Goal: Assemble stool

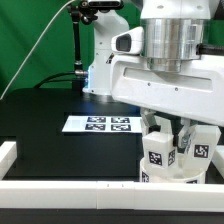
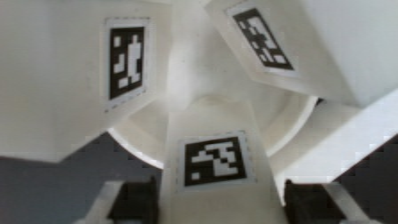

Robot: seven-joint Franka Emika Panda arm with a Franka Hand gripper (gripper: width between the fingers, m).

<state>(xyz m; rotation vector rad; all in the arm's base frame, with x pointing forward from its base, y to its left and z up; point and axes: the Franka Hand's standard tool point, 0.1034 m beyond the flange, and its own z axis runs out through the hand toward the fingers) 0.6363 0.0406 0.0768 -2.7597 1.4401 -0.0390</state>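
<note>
Where the legs (image 1: 162, 152) rise, end effector (image 1: 172, 128) vertical, clasping one.

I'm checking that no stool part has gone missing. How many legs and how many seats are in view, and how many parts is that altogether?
Legs: 3
Seat: 1
Total: 4 stool parts
</note>
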